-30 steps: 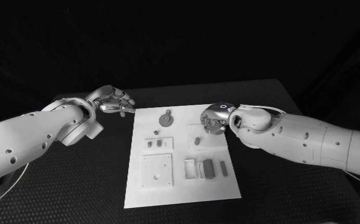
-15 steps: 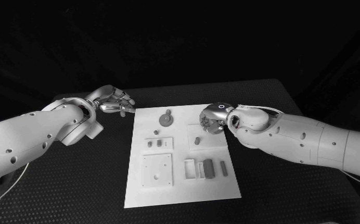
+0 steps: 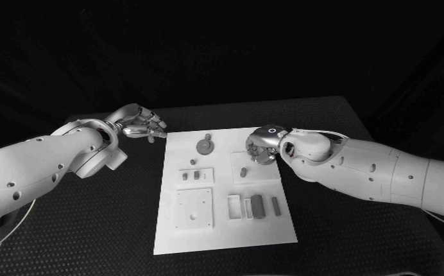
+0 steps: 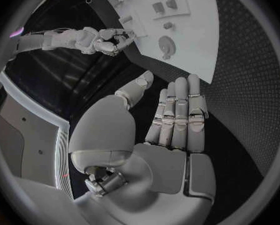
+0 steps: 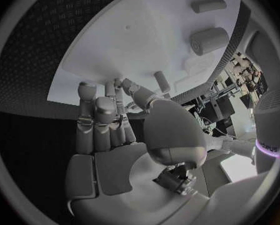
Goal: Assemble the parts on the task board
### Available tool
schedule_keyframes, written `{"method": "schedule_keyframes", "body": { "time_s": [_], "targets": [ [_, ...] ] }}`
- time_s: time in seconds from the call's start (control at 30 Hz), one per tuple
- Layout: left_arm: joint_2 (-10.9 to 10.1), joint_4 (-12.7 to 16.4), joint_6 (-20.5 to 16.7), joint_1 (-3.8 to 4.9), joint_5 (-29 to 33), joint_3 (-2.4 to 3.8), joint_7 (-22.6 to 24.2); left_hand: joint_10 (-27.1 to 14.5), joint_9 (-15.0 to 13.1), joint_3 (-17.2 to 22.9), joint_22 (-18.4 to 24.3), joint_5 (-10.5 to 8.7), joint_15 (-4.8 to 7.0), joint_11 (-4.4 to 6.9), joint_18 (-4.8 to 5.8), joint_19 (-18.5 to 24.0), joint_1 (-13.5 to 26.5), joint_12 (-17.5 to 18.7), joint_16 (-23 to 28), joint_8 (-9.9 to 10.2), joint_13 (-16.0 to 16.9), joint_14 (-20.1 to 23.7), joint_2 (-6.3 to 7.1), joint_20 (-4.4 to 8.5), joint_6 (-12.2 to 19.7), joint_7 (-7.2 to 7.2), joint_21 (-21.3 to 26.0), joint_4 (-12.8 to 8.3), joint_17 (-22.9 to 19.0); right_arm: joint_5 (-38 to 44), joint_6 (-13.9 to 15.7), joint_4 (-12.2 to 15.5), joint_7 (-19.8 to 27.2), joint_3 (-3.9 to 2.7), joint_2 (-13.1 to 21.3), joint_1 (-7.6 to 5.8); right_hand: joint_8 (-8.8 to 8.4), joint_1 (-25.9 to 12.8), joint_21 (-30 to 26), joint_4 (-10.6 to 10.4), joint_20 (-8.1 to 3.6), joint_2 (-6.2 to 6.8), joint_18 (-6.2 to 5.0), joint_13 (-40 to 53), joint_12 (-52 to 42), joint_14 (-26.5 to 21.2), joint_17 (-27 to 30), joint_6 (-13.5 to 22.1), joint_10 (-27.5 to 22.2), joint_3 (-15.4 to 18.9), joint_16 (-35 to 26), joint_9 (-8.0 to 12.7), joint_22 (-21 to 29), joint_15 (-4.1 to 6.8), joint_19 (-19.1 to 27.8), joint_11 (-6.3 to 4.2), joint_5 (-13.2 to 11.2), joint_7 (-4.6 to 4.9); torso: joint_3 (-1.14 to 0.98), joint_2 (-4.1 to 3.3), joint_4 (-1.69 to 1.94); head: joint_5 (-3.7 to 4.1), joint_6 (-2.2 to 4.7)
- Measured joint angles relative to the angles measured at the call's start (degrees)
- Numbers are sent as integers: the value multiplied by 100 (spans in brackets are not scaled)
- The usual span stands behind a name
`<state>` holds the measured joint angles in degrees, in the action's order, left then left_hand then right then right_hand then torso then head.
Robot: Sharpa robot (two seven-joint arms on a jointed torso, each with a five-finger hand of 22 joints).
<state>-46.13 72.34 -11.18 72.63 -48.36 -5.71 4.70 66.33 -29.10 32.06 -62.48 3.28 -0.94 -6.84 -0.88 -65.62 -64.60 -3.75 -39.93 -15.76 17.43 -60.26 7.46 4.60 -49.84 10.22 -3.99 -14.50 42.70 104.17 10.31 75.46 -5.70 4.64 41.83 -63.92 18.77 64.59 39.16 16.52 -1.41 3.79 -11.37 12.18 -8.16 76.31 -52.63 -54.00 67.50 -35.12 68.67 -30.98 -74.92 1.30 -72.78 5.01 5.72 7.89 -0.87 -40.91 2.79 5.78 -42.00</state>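
A: Looks like the reach-in step, nothing picked yet. Right hand (image 3: 263,146) over the right edge of the white board (image 3: 226,224), fingers loosely apart, holding nothing, tips down near a small peg (image 5: 162,81) on a raised square.

B: Agreed. Left hand (image 3: 138,124) off the board, parked over the black desk (image 3: 92,224) by the far-left corner, fingers straight and side by side, thumb out, empty too.

A: Parts all on the board: round disc (image 3: 204,145) up near the far end, small peg (image 3: 243,173) mid-right, upright blocks (image 3: 258,207) in the tray nearer the body, plain plate (image 3: 194,209) next to them.

B: Next move probably needs a fine pinch on that peg. Tricky, small thing, easy to knock over.

A: Plenty of bare desk on both sides. Right forearm hangs over the board's right edge, so careful with sweeping across the blocks.
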Motion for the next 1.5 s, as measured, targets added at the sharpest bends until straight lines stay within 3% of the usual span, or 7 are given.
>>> {"method": "schedule_keyframes", "body": {
  "time_s": [0.23,0.37,0.67,0.83,0.97,1.17,1.5],
  "targets": [
    [-9,-11,3,0,1,0,-5,-1,0,0,5,0,0,-1,0,0,0,0,0,0,4,0,0,0,0,0,0,0,0,186,6,43,-31,22,9,-2,-93,113,0,0,16,251,1,4,45,-38,75,93,-24,0,27,9,0,-38,44,23,0,88,0,0,-1,8,-5],
    [-9,-13,4,0,1,0,-7,-22,1,0,5,0,0,-20,0,0,0,0,0,0,3,0,0,0,0,0,0,0,0,283,9,65,-50,37,10,-5,-93,181,0,0,10,318,1,5,45,-40,107,104,-25,0,27,9,0,-39,52,23,0,81,-1,-1,-1,13,-8],
    [-12,-15,5,0,2,-1,-9,-23,1,0,4,0,0,-20,1,0,0,0,0,0,3,0,0,0,0,0,0,0,1,504,98,89,-100,76,7,10,-93,211,0,0,11,344,1,21,45,-39,144,105,10,0,85,4,1,-39,52,52,0,81,-2,-1,-1,14,-16],
    [-13,-18,5,0,2,-1,-9,-23,1,0,4,0,0,-20,1,0,0,0,0,0,3,0,0,0,0,0,0,0,-1,627,183,90,-130,83,5,32,-93,204,0,0,12,263,3,21,45,-69,177,42,134,0,116,-25,1,-8,53,-11,0,21,-3,-1,-1,9,-19],
    [-13,-19,5,0,2,-1,-10,-22,1,0,4,0,0,-20,1,0,0,0,0,0,3,0,0,0,0,0,0,0,-5,692,249,77,-152,88,-3,48,-61,159,21,-10,23,44,4,20,110,-83,207,-55,227,10,146,-46,1,6,63,-42,0,-11,-3,-1,-1,9,-16],
    [-14,-23,5,0,2,-1,-10,-24,-4,0,4,0,-18,-18,1,0,0,0,0,0,2,18,0,0,0,0,0,0,-5,768,360,50,-175,91,-21,77,-9,80,21,-7,32,-165,4,13,70,-100,243,-195,389,27,179,-88,1,69,73,-95,-1,-51,-3,-1,-2,9,-21],
    [-16,-32,9,-1,3,-1,-13,-24,-3,0,9,0,-18,-18,-3,0,0,0,0,0,7,18,0,0,0,0,0,0,-4,921,443,46,-207,97,-24,103,20,133,53,0,19,-246,3,10,44,-108,267,-281,510,34,227,-129,1,119,59,-143,-18,-97,-3,0,-1,15,-34]
  ]
}}
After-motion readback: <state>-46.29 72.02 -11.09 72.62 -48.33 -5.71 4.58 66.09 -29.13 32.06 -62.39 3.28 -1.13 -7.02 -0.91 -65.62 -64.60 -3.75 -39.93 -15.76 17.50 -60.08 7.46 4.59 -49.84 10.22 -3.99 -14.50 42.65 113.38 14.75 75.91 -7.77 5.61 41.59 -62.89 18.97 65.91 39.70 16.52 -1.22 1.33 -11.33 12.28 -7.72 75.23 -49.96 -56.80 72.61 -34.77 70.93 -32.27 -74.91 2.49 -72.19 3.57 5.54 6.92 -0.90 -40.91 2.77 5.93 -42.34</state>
